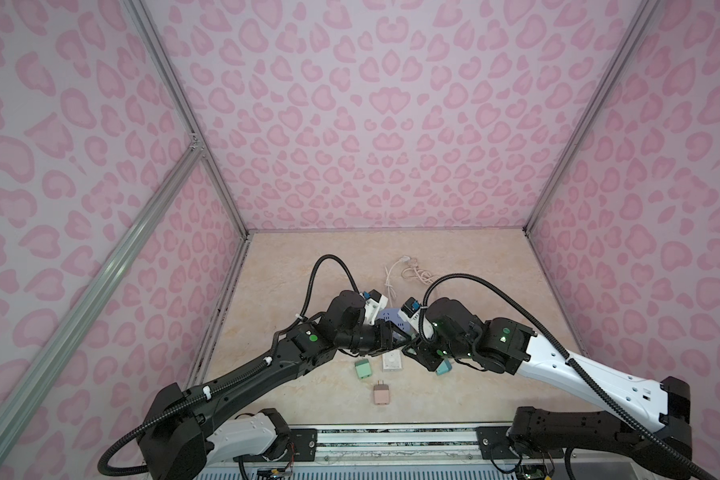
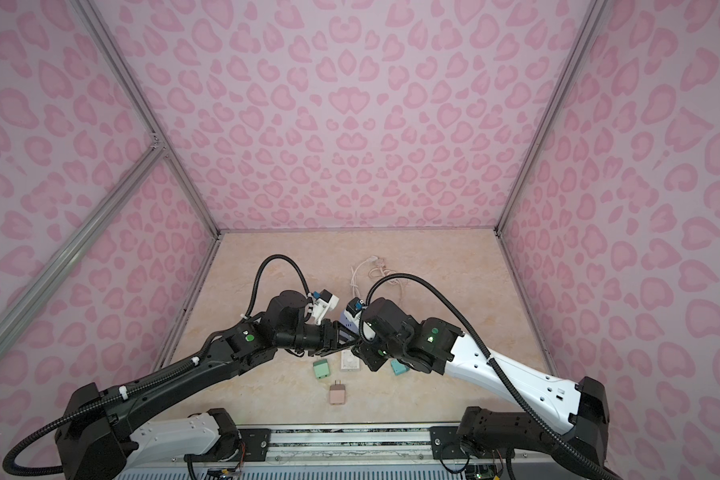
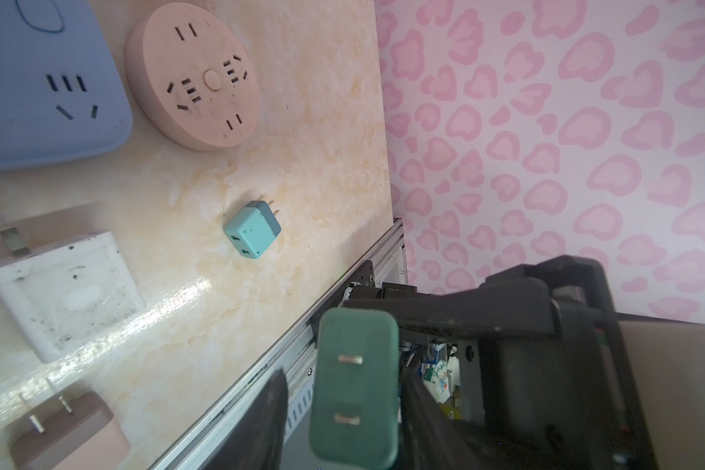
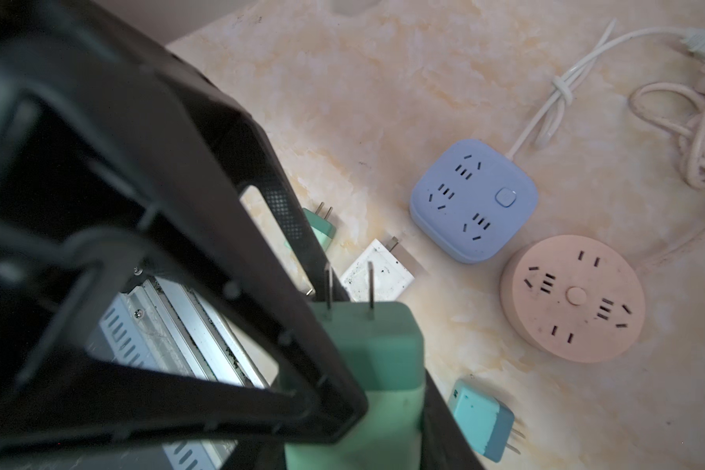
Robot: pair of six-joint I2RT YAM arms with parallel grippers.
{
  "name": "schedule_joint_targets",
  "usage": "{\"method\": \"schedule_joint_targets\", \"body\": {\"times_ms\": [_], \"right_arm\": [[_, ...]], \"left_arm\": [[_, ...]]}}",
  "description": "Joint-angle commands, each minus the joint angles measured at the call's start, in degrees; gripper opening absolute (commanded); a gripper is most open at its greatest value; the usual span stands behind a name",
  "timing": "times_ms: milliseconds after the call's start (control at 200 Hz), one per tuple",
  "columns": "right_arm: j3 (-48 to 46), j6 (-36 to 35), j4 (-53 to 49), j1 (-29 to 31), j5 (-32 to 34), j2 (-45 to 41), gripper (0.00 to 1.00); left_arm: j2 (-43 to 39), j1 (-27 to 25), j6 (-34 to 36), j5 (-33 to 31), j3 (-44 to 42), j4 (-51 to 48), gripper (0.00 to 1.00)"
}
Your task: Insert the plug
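Right hand (image 4: 387,411) clamps the green plug (image 4: 367,358) above the counter (image 4: 383,81); the left hand's (image 1: 402,341) hold cannot be told. Blue socket block (image 4: 473,199) empty, insertion not yet done.

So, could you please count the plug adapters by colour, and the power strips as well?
Green adapters: 2, the loose green adapter and the held green adapter
White adapter: 1
Pink adapter: 1
Teal adapter: 1
Blue power strip: 1
Pink power strip: 1
Total: 7
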Motion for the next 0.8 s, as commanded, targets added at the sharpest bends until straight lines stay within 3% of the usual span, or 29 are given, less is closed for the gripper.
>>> {"method": "schedule_joint_targets", "body": {"times_ms": [0, 150, 430, 470, 550, 615, 695, 795], "right_arm": [[0.3, -0.8, -0.4, 0.0, -0.5, 0.5, 0.0], [0.6, -1.0, -0.6, 0.0, -0.8, 0.9, 0.0], [0.8, -0.7, 0.9, 0.0, -0.6, 1.0, 0.03], [0.8, -0.6, 1.2, 0.0, -0.6, 1.2, 0.15], [0.5, -0.6, 1.7, -0.1, 0.5, 0.9, 0.56], [-0.4, -0.7, 2.7, -0.5, 0.9, -0.2, 0.81], [-2.4, -0.6, 6.0, -2.3, 0.3, -3.1, 0.86], [-6.5, 1.6, 13.6, -6.0, -1.3, -7.4, 0.85]], "left_arm": [[0.2, -0.1, 0.1, 0.5, -0.2, 2.1, 0.41], [0.4, 0.0, -0.1, 0.2, -0.3, 2.2, 0.37], [-0.4, 0.0, 0.1, -0.8, -0.9, 2.4, 0.09], [-0.5, 0.0, 0.5, -1.3, -0.6, 1.6, 0.04], [-0.9, 0.0, 0.7, -2.8, -0.5, 1.0, 0.03], [-1.4, 0.0, 0.2, -5.5, -0.6, 0.6, 0.03], [-1.5, 1.3, -1.8, -8.9, -0.3, 0.5, 0.03], [-0.3, 5.3, -8.2, -7.8, -0.8, 4.6, 0.03]]}}
